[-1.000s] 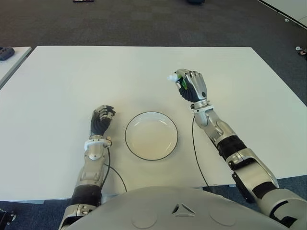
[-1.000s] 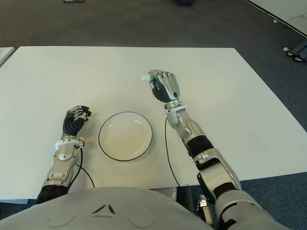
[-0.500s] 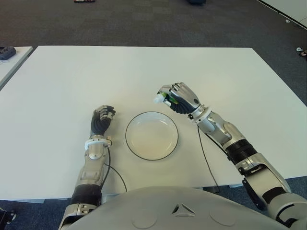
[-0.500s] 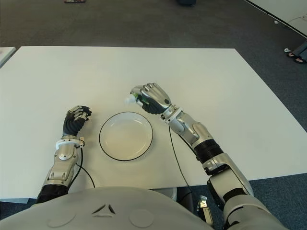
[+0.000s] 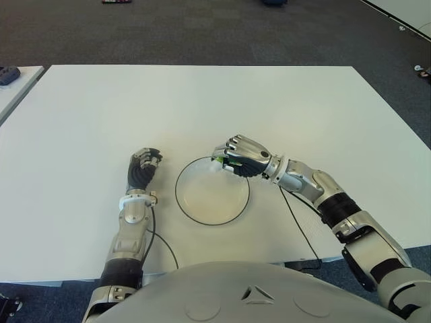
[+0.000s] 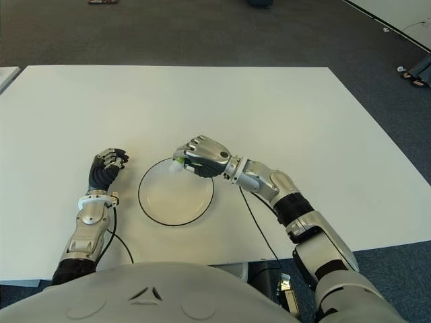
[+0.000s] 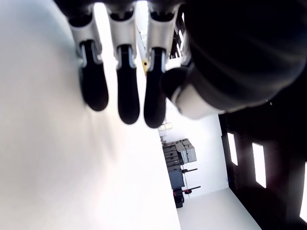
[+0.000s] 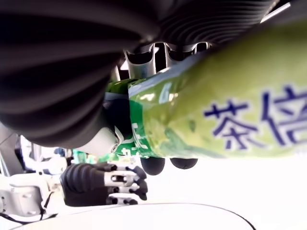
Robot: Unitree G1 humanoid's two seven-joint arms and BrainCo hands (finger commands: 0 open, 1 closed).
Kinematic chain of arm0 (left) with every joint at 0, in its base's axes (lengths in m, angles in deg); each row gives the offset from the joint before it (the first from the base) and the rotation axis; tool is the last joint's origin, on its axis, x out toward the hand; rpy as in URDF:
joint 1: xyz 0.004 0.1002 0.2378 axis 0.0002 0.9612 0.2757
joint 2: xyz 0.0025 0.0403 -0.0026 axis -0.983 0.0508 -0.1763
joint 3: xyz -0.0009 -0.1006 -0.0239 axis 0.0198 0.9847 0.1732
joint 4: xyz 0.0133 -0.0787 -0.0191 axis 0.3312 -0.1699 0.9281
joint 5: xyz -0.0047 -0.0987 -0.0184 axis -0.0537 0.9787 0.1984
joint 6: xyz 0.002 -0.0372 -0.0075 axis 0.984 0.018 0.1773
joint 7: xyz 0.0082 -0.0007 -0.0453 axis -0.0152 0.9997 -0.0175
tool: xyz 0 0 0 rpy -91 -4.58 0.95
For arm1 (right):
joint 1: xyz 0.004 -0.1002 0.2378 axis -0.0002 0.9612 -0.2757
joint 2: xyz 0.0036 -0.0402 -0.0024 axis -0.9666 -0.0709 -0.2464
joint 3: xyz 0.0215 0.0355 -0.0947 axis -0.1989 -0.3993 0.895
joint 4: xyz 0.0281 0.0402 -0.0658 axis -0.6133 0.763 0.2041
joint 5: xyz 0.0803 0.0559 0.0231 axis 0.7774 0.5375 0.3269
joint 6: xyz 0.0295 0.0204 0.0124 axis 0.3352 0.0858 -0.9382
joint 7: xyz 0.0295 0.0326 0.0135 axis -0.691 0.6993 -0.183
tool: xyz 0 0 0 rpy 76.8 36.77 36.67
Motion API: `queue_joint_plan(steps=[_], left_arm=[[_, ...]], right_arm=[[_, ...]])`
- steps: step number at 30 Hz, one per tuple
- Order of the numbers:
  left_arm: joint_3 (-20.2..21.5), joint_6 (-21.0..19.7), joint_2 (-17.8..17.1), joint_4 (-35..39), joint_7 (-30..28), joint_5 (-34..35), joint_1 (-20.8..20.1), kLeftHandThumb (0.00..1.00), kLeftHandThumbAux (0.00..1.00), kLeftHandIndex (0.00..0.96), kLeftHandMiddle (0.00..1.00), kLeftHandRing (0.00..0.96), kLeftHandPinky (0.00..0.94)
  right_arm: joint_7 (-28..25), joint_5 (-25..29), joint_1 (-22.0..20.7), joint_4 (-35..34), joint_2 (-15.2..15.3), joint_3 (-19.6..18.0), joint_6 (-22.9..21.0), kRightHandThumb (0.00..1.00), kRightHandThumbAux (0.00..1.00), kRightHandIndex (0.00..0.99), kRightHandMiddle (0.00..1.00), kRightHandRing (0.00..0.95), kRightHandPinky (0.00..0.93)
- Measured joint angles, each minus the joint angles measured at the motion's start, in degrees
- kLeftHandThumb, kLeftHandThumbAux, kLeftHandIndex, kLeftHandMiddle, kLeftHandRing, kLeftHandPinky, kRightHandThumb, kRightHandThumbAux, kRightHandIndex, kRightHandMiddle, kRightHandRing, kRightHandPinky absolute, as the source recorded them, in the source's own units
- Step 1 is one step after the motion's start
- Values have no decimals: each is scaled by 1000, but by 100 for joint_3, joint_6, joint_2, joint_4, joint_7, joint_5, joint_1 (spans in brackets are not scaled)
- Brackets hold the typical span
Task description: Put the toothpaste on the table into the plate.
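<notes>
My right hand is shut on a green toothpaste tube, held over the far right rim of the white plate. The tube's white cap pokes out on the left of the fist, above the plate's inner edge. The plate has a dark rim and lies on the white table near its front edge. In the right wrist view the tube fills the palm, with blue characters on it. My left hand shows curled, to the left of the plate.
A dark cable trails from my right forearm across the table to its front edge. A second white table with a dark object on it stands at the far left. Dark carpet lies beyond the table's far edge.
My right hand has carried the toothpaste from the middle of the table toward me and down, to the plate's far right rim. The left hand has stayed put.
</notes>
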Motion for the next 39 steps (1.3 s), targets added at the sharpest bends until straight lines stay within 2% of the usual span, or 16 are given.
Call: queue_joint_plan(steps=[10, 18, 20, 21, 22, 23, 24, 27, 30, 33, 39], left_arm=[[-1, 2, 0, 2, 0, 13, 2, 699, 722, 426, 484, 465, 461], [-4, 8, 0, 2, 0, 11, 2, 698, 722, 426, 484, 468, 466], [-4, 9, 0, 1, 0, 11, 2, 699, 722, 426, 485, 470, 466], [-4, 9, 0, 1, 0, 11, 2, 699, 723, 426, 484, 469, 461], [-4, 9, 0, 1, 0, 10, 2, 699, 723, 426, 484, 469, 459], [-4, 9, 0, 1, 0, 10, 2, 698, 723, 426, 483, 468, 458], [-4, 9, -1, 1, 0, 10, 2, 698, 723, 426, 483, 468, 457], [-3, 11, -1, -2, 0, 6, 1, 698, 723, 426, 483, 468, 455], [-3, 22, -2, -11, 0, 3, 1, 697, 723, 426, 483, 467, 458], [-3, 60, -6, -33, 0, -1, 1, 695, 723, 426, 483, 468, 460], [-4, 106, -19, -77, 0, -13, -3, 694, 723, 426, 483, 469, 461]], right_arm=[[107, -505, -53, 150, -27, 145, 139, 850, 673, 422, 564, 699, 691], [474, -1128, -142, 182, -27, 313, 77, 846, 674, 420, 577, 694, 698], [602, -1299, -157, 183, -27, 348, 14, 839, 679, 410, 531, 573, 588], [629, -1345, -160, 181, -26, 358, -31, 787, 695, 407, 443, 478, 501], [625, -1367, -160, 176, -26, 361, -84, 768, 700, 406, 412, 444, 470], [614, -1391, -159, 167, -25, 364, -137, 686, 685, 291, 319, 344, 372], [589, -1409, -156, 153, -23, 365, -193, 632, 675, 216, 259, 280, 309], [492, -1416, -151, 88, 3, 362, -319, 500, 656, 71, 120, 122, 140], [327, -1385, -147, -6, 60, 354, -381, 393, 614, 23, 39, 40, 45], [153, -1277, -147, -85, 110, 319, -402, 338, 552, 7, 12, 12, 14], [0, -993, -140, -99, 120, 256, -403, 288, 441, 0, 1, 1, 1]])
